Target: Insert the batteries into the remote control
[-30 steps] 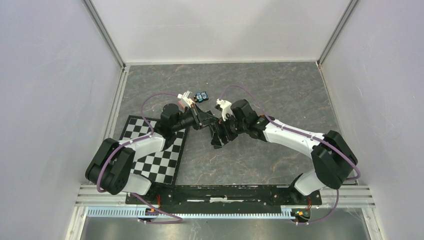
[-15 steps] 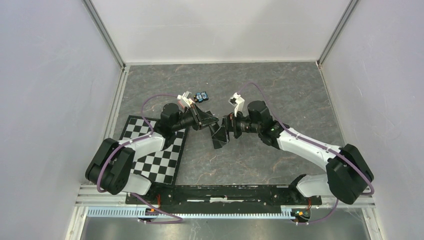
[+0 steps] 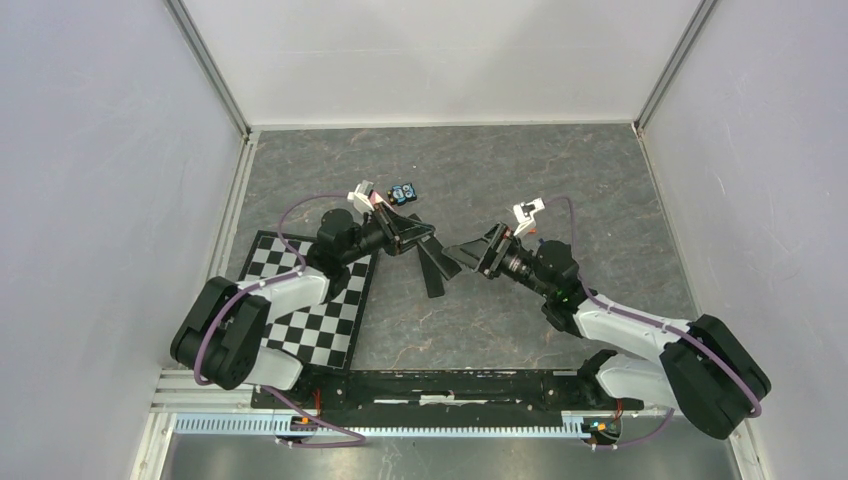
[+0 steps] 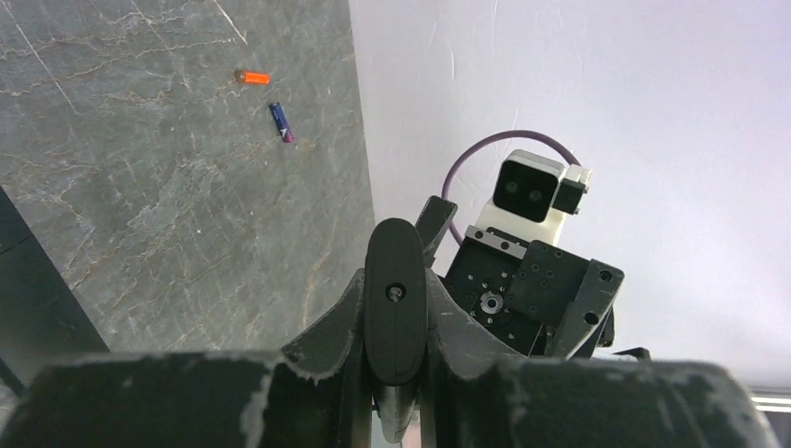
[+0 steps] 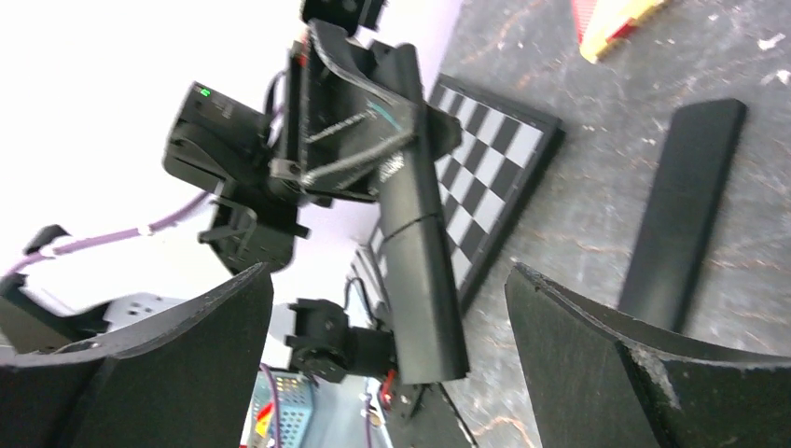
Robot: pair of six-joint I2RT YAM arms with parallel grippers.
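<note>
My left gripper (image 3: 412,238) is shut on a slim black remote control (image 3: 428,268), held above the table. In the left wrist view the remote (image 4: 395,299) shows end-on between the fingers (image 4: 326,336). Two batteries lie far off on the stone table, one orange-red (image 4: 252,77) and one blue and purple (image 4: 281,121). My right gripper (image 3: 462,252) stands wide open just right of the remote, touching nothing. From the right wrist, the remote (image 5: 420,252) hangs tilted between my spread fingers (image 5: 168,364).
A long flat black piece (image 5: 681,205) lies on the table beyond the remote. A checkerboard mat (image 3: 310,300) sits under the left arm. A small blue-and-black gadget (image 3: 403,192) lies behind the left gripper. White walls enclose the table.
My right arm has risen, staying next to the remote, and its jaws have opened a little wider. The left gripper still holds the remote in the same spot.
</note>
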